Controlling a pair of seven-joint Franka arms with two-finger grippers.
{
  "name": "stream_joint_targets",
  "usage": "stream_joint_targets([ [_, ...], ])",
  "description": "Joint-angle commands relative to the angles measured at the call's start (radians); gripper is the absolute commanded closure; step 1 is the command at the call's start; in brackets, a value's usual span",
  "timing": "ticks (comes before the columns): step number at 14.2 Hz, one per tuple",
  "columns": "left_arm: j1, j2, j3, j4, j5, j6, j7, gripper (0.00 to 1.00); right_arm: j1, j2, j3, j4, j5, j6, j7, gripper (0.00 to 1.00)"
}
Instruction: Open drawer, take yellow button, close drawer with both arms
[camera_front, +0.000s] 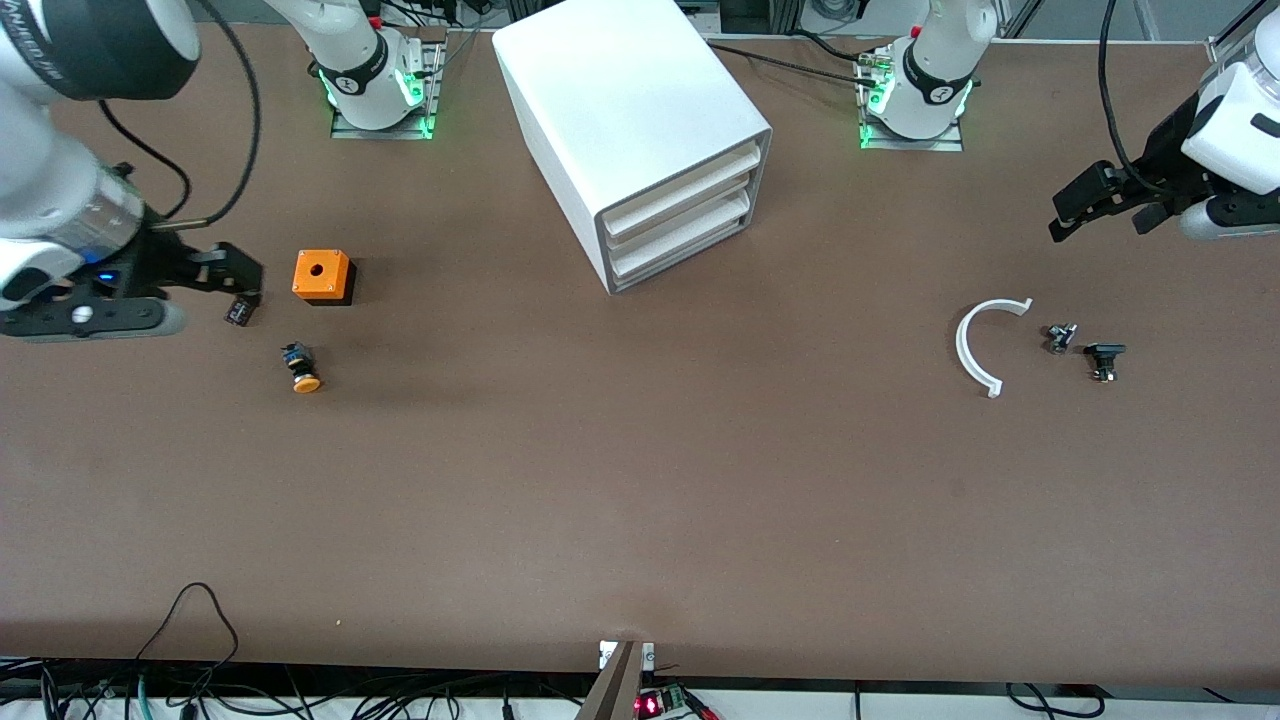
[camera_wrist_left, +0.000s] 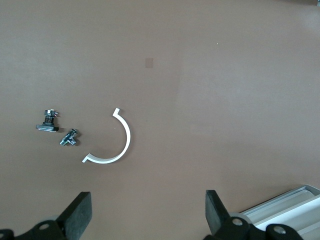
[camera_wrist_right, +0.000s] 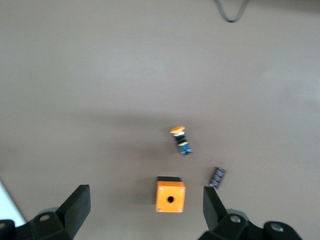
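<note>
Cabinet (camera_front: 640, 130) drawers all closed, button (camera_front: 303, 369) lying on table (camera_front: 640, 500) near orange cube (camera_front: 322, 276), left gripper (camera_wrist_left: 145, 215) fingers apart over white arc (camera_wrist_left: 112, 142), right gripper (camera_wrist_right: 145, 212) fingers apart over cube.

Wide brown matte tabletop (camera_front: 640, 500), boxy white two-drawer cabinet (camera_front: 620, 110) between the arm bases, orange cube with a hole (camera_front: 322, 275), small dark rectangular part (camera_front: 238, 312), orange-capped push button (camera_front: 301, 369) lying on its side, white curved plastic half-ring (camera_front: 975, 345), two small dark metal fittings (camera_front: 1061, 337) beside it.
</note>
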Motion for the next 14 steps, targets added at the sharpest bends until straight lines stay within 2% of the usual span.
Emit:
stream_joint_targets([
  [1,0.014,0.025,-0.002,0.046,0.004,-0.031,0.022,0.0,0.075,-0.019,-0.159,0.003,-0.014,-0.01,0.008,0.0],
  [2,0.017,0.025,-0.002,0.047,0.004,-0.032,0.022,0.0,0.1,-0.02,-0.21,0.002,-0.011,-0.01,0.003,0.0],
  [5,0.021,0.025,-0.002,0.049,0.004,-0.035,0.022,0.0,0.092,-0.026,-0.247,0.005,0.024,-0.012,-0.05,0.0],
  [8,0.021,0.025,-0.002,0.064,0.004,-0.051,0.098,0.0,0.086,-0.027,-0.324,0.011,0.171,-0.016,-0.076,0.0],
  [10,0.026,0.025,0.006,0.067,0.004,-0.051,0.203,0.0,0.087,-0.065,-0.322,-0.006,0.17,-0.027,-0.151,0.0],
  [14,0.035,0.027,0.011,0.072,0.004,-0.06,0.208,0.0,0.1,-0.113,-0.302,-0.095,0.126,-0.019,-0.138,0.0],
])
